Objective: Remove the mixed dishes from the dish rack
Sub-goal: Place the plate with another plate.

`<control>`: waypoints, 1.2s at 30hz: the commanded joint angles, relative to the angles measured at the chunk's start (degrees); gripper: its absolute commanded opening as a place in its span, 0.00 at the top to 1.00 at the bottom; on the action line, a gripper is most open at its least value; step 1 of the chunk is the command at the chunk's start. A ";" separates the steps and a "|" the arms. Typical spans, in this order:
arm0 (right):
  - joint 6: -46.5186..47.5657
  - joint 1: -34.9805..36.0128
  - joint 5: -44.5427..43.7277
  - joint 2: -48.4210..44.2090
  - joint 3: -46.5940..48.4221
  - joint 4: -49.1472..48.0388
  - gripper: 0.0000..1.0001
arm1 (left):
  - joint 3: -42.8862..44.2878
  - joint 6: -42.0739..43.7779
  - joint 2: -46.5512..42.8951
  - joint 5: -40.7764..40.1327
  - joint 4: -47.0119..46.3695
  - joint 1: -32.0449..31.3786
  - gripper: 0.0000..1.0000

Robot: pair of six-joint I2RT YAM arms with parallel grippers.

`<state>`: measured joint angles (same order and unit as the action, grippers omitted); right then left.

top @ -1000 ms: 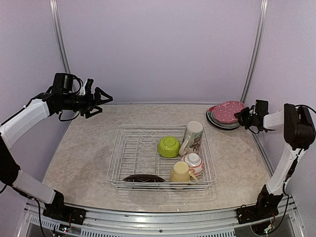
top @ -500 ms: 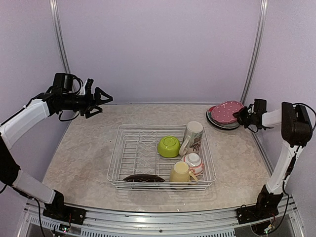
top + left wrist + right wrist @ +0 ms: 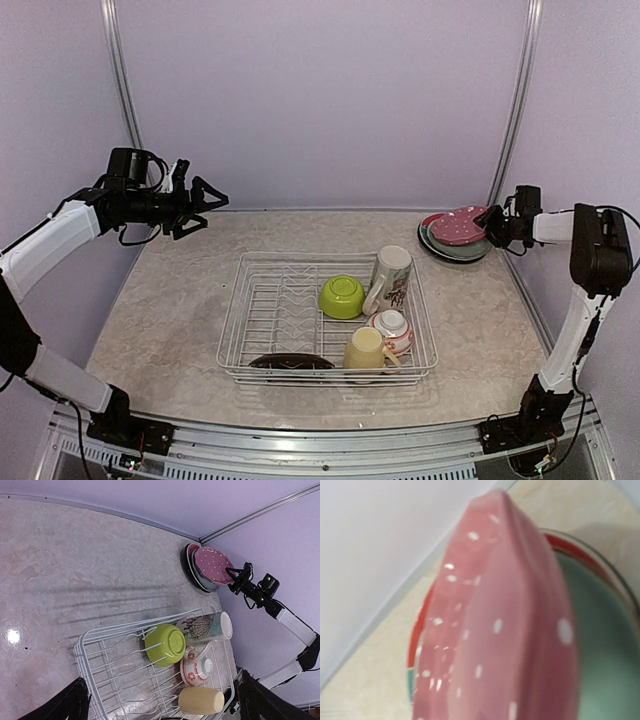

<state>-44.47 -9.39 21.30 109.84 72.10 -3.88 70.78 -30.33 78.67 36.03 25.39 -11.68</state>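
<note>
Currently R gripper (image 3: 491,221) is letting go of pink dotted plate (image 3: 460,226) rim, tilted over plate stack (image 3: 450,252) below fingers; release may slide it off. L gripper (image 3: 212,211) wide open, empty.

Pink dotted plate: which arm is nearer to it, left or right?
Right. The right arm has its jaws at the right edge of the pink plate, in the far right corner. The left arm is raised over the far left of the table, beyond the rack.
</note>
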 commanded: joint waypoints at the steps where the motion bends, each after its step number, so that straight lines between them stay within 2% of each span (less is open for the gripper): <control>1: 8.96 1.63 -7.61 -1.63 4.73 8.35 0.47 | 1.76 0.72 -1.13 0.93 0.54 -0.18 0.01; 7: 14.20 3.25 -13.11 -2.05 6.52 13.11 0.44 | 1.81 0.95 -1.33 0.62 0.70 -0.27 0.01; 13: 17.00 4.17 -15.00 0.16 9.21 17.31 0.40 | 1.90 1.15 -1.62 0.38 0.78 -0.27 0.01; 16: 17.60 4.54 -15.29 0.33 9.13 17.79 0.35 | 1.90 1.39 -1.85 -0.05 0.96 -0.35 0.01; 19: 18.24 4.41 -14.00 0.56 8.88 17.32 0.23 | 2.05 1.49 -1.76 -0.03 1.26 -0.36 0.01; 23: 19.71 4.38 -13.24 1.51 9.35 19.15 0.15 | 2.08 1.74 -1.85 -0.19 1.33 -0.57 0.01; 36: 23.20 4.20 -14.03 -4.76 5.07 20.50 0.07 | 2.21 1.37 -1.77 0.90 1.16 -0.88 0.01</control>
<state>-23.11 -5.67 7.31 110.21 78.59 17.02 71.55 -29.65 77.84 36.16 26.06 -12.10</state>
